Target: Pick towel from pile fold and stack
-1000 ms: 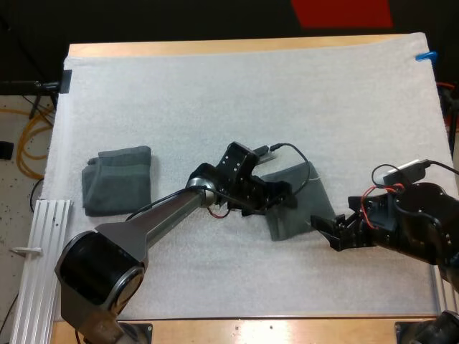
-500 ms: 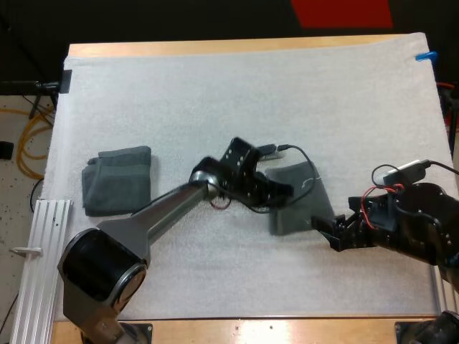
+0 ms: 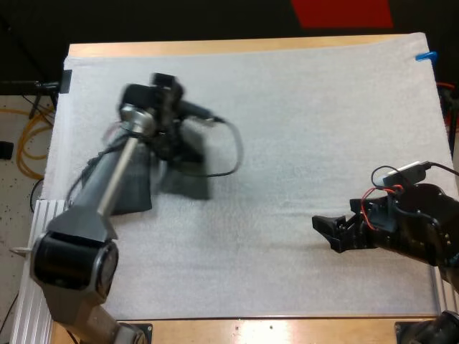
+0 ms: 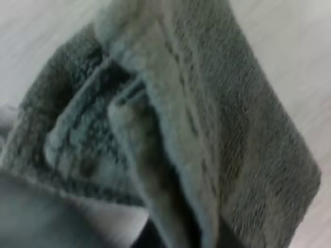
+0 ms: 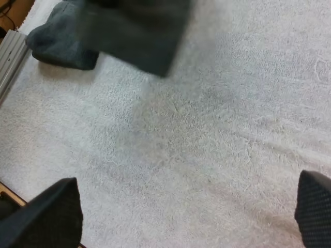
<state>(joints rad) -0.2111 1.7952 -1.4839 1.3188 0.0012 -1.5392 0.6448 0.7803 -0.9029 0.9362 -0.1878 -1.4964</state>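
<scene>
Mat point(image 3: 301, 129) wide open mid-frame; my left gripper point(image 3: 171, 142) clamps the towel point(image 3: 189, 173) upper left, right gripper point(image 3: 325, 233) jaws apart lower right.

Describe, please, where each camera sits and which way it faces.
High view: behind both arms, facing forward and down over the mat; both arms show, left gripper holding the towel near the stack, right gripper open.
Left wrist view: on the left arm, facing the held towel up close; little of the arm is clear.
Right wrist view: on the right arm, facing across the mat toward towel and stack; its fingers stand apart.
Shared: high and right wrist views both show towel and stack.
</scene>
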